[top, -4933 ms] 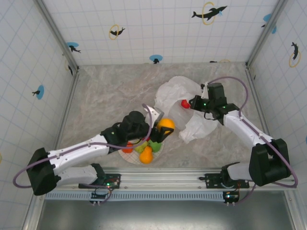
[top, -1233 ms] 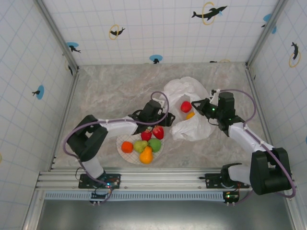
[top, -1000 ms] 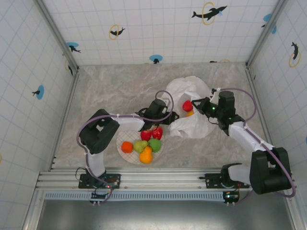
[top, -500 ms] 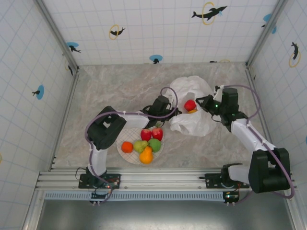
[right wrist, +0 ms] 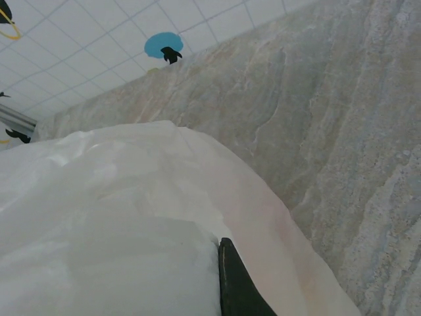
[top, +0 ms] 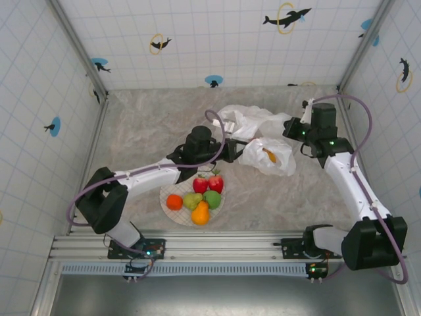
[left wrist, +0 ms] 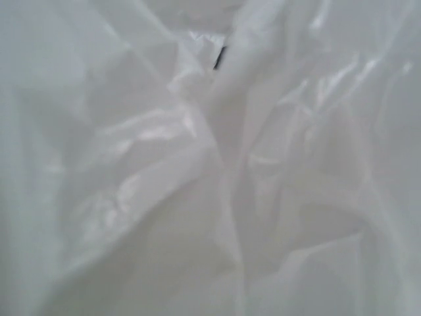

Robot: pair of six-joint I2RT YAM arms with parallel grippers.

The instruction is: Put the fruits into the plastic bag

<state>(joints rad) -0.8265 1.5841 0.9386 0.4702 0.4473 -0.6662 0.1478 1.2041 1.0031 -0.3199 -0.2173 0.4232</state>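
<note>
Plastic bag [top: 260,148] crumpled on bench [top: 145,125], right of centre, stretched between both arms. Left end effector [top: 230,150] at bag's left edge, jaws pinched shut on film. From left wrist, wrinkled plastic bag [left wrist: 210,184] right against lens. Right end effector [top: 291,129] at bag's far right corner, closed on bag. From right wrist, dark fingertip [right wrist: 233,283] pressed against white film. One orange [top: 270,156] shows through bag. Other fruits [top: 212,199] sit on plate [top: 164,201] just beside left arm: two red, two orange, two green.
</note>
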